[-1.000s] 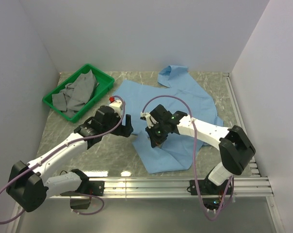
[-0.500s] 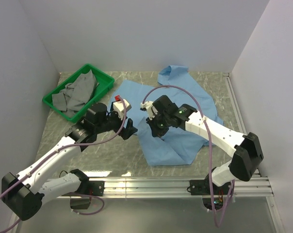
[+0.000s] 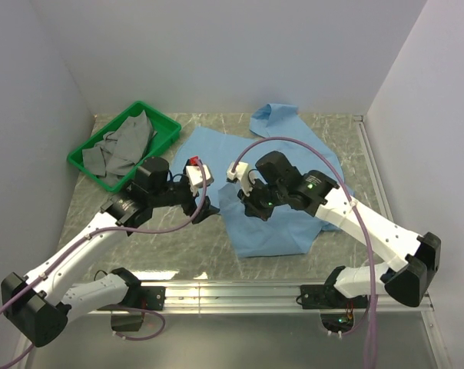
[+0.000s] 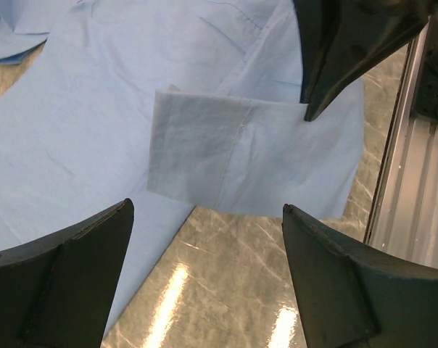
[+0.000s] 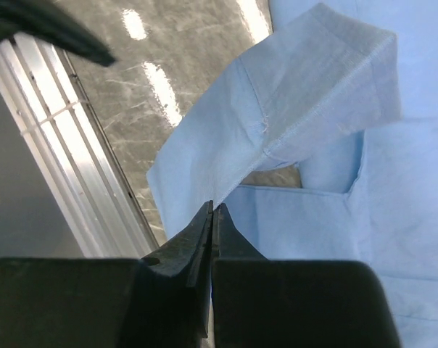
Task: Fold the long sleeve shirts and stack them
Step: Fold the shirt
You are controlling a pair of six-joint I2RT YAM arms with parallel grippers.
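Observation:
One light blue long sleeve shirt [image 3: 217,150] lies spread over the middle and right of the table, collar end toward the right. My right gripper [image 3: 255,206] hangs over its near-left part, shut on the edge of a sleeve [image 5: 313,94] that it holds lifted, the cuff end drooping free. In the right wrist view the right gripper [image 5: 213,206] pinches thin blue cloth between closed jaws. My left gripper [image 3: 202,209] hovers just left of it, open and empty. In the left wrist view the left gripper [image 4: 208,206] is over bare table with the hanging sleeve [image 4: 233,167] in front.
A green tray [image 3: 161,115] holding grey cloths [image 3: 124,146] sits at the back left. An aluminium rail [image 3: 293,290] runs along the near table edge. White walls close in the left, back and right sides.
The right gripper has lifted the sleeve and carried it slightly right and back, pulling the shirt's near-left edge with it. The left gripper has moved in toward the hanging sleeve, staying open.

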